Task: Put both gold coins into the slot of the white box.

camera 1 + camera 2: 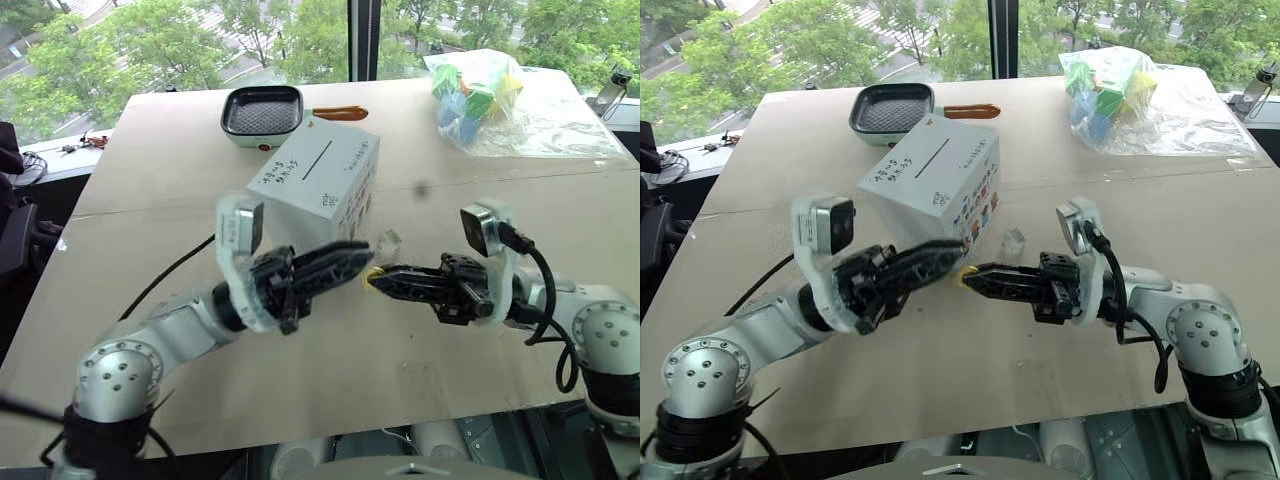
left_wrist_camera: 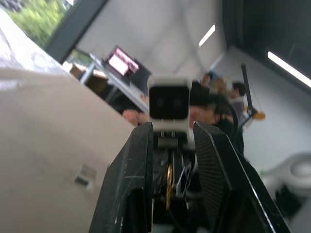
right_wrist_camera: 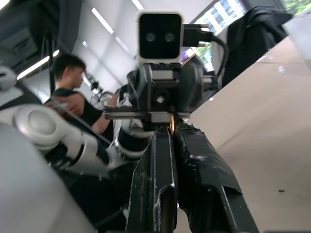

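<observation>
Fingers of the right gripper [image 1: 385, 279] are pressing together on a gold coin [image 1: 371, 277], only its yellow edge peeking out at the tips; the left gripper [image 1: 355, 262] is standing slightly parted, tips meeting the right's above the table [image 1: 330, 350], in front of the white box [image 1: 318, 185] with its slot [image 1: 318, 158] facing up; from the left wrist, parted fingers [image 2: 129, 170] are framing a thin edge-on coin [image 2: 168, 180]; from the right wrist, the coin [image 3: 172, 124] is sitting pinched, mostly hidden; whether these are one coin or two is unclear
</observation>
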Motion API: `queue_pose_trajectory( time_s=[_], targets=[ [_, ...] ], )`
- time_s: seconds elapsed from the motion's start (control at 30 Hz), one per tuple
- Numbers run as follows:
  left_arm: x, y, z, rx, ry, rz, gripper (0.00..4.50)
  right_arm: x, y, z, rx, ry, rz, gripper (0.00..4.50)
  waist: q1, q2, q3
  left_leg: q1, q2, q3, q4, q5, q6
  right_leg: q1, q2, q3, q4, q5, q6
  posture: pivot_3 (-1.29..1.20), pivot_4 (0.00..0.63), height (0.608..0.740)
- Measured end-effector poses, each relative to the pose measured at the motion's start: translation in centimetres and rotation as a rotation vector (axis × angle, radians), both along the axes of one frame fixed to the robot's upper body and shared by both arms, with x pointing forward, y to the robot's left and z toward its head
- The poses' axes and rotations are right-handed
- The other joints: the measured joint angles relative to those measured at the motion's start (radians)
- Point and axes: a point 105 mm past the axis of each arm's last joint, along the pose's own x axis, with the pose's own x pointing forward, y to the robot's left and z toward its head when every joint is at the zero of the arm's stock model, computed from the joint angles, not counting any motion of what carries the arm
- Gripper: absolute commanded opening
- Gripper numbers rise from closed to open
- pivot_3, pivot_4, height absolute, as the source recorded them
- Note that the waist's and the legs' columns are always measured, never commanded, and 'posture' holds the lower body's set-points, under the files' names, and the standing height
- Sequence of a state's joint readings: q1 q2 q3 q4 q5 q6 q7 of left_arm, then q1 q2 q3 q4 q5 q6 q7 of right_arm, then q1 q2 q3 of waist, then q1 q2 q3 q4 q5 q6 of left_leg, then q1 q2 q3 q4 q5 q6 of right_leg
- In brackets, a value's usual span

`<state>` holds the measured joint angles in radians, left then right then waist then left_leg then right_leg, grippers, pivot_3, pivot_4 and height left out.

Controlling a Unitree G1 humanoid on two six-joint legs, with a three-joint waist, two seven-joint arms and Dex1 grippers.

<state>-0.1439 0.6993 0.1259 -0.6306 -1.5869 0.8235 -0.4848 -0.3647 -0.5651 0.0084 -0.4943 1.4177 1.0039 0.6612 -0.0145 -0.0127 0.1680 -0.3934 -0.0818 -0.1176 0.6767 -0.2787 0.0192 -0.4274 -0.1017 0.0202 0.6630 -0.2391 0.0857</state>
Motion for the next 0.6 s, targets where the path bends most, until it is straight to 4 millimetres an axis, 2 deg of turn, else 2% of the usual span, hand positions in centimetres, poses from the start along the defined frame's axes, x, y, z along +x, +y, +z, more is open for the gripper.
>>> queue_pose_trajectory(
  time_s=[0.2, 0.6],
  targets=[
    [-0.28, 0.52, -1.04, 0.07, -0.033, -0.095, 1.29, -0.5, 0.36, -0.11, -0.039, -0.043, 0.071, 0.0, 0.002, 0.0, 0.0, 0.0, 0.0, -0.001, 0.0, 0.0, 0.0, 0.0, -0.001, 0.0, -0.001, 0.0, 0.0, 0.0, 0.15, 0.721],
    [-0.29, 0.36, -1.04, 0.044, -0.038, -0.103, 1.29, -0.61, 0.39, -0.1, -0.043, -0.047, 0.082, 0.0, 0.002, 0.0, 0.0, -0.001, 0.0, -0.001, 0.0, 0.0, 0.0, 0.0, -0.002, -0.001, -0.001, 0.0, 0.0, 0.0, 0.15, 0.721]
  ],
)
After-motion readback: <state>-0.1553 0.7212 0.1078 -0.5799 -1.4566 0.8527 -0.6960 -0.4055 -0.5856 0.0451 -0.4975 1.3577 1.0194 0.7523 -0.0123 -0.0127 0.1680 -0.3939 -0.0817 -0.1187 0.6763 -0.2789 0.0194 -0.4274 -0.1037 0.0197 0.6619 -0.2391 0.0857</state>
